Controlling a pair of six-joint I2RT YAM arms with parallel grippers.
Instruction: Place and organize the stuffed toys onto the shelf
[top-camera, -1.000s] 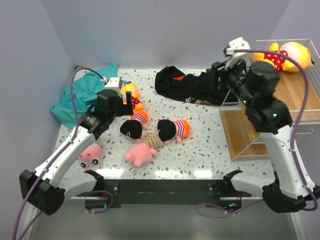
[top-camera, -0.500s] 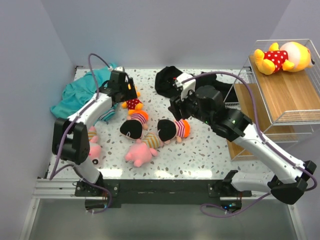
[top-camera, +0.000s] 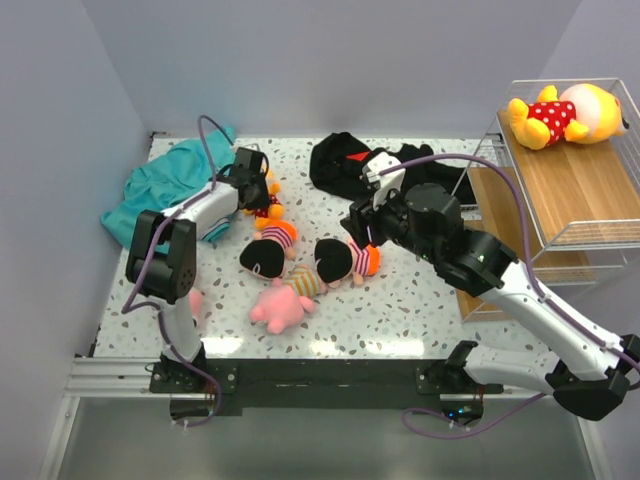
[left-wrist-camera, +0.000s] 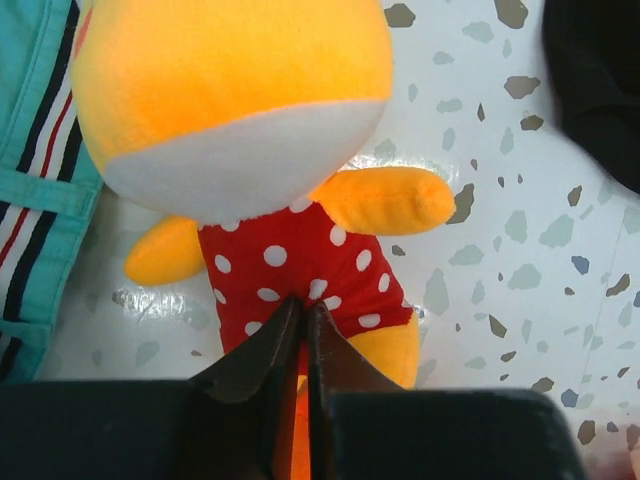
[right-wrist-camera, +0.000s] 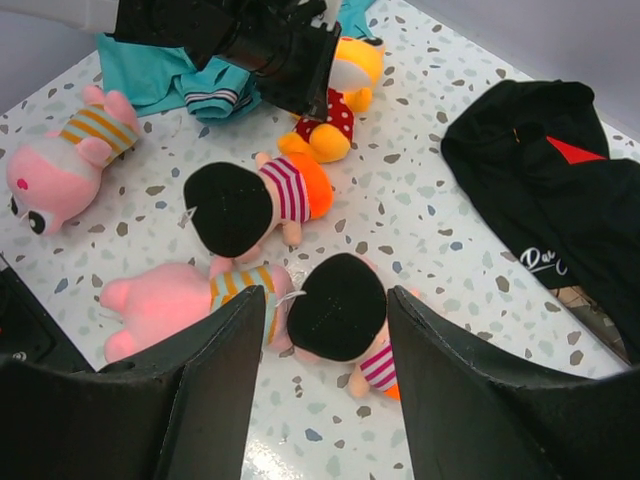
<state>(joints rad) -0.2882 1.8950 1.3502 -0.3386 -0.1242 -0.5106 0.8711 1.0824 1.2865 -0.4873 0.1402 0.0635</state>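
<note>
red dotted cloth alone is pinched by the clenched left gripper (left-wrist-camera: 303, 315) on the yellow-orange bear (left-wrist-camera: 235, 100), lying near the far left corner of the table (left-wrist-camera: 500, 200), so it may be dropped when lifted; the right gripper (right-wrist-camera: 325, 300) is spread, empty.

A teal polo shirt (top-camera: 165, 185) fills the speckled counter's (top-camera: 420, 300) far left corner, with a yellow-orange plush bear in a red dotted top (left-wrist-camera: 290, 200) against its right side and a black garment (top-camera: 345, 165) farther right along the far edge. Mid-counter, two black-haired striped-top dolls (top-camera: 268, 250) (top-camera: 340, 258) lie side by side, a pink plush pig (top-camera: 282, 300) before them and another pink pig (right-wrist-camera: 65, 165) by the left edge. At the right edge stands a white wire shelf with wooden boards (top-camera: 590, 190), a second plush bear (top-camera: 565, 110) on its top board.
</note>
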